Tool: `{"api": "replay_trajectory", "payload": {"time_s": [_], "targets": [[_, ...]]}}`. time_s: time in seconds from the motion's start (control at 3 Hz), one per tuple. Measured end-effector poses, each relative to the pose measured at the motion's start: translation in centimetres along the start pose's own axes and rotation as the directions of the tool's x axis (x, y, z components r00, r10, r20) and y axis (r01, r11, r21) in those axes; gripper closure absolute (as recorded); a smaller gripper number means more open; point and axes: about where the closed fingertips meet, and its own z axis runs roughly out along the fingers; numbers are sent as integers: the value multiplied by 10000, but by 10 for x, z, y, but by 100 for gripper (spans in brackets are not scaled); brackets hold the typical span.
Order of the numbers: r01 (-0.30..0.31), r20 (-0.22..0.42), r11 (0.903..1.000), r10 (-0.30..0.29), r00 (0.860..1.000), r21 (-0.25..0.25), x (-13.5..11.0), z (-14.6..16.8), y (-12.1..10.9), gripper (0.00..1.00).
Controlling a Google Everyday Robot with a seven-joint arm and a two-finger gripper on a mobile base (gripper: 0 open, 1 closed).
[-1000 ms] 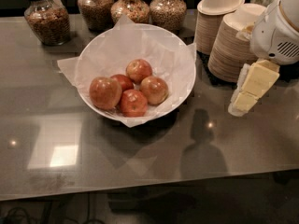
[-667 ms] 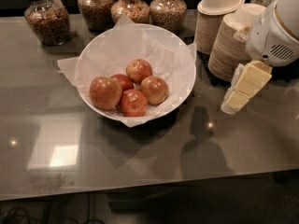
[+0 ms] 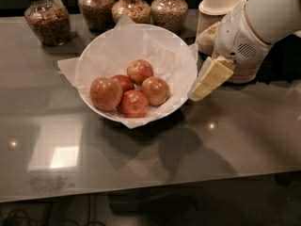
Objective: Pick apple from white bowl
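Note:
The white bowl [image 3: 189,55], wide and lined with crinkled white paper, stands on the grey table left of centre. Several red-orange apples lie in it; the largest apple [image 3: 106,93] is at the left, others are at the back [image 3: 139,70], right [image 3: 155,90] and front [image 3: 134,103]. My gripper [image 3: 197,92], cream-coloured on a white arm [image 3: 263,22], hangs just outside the bowl's right rim, pointing down and left, level with the rim. It holds nothing that I can see.
Glass jars of grains [image 3: 47,18] [image 3: 96,6] [image 3: 169,8] stand along the table's back edge. Stacked beige disposable bowls [image 3: 220,1] stand at the back right, partly behind my arm. The table's front edge [image 3: 150,187] runs across the bottom.
My gripper has moved left and slightly down from beside the stacked bowls to the white bowl's right rim. The apples and bowl have not moved.

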Motion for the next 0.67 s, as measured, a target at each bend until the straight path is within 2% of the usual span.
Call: {"api": "replay_trajectory", "payload": {"time_s": [0.33,0.67], "targets": [[475,819,9978,-435,9957,-473,-19,16,2,33],[817,1312,9928,-698,9889,-878,-29,31,7,34]]}}
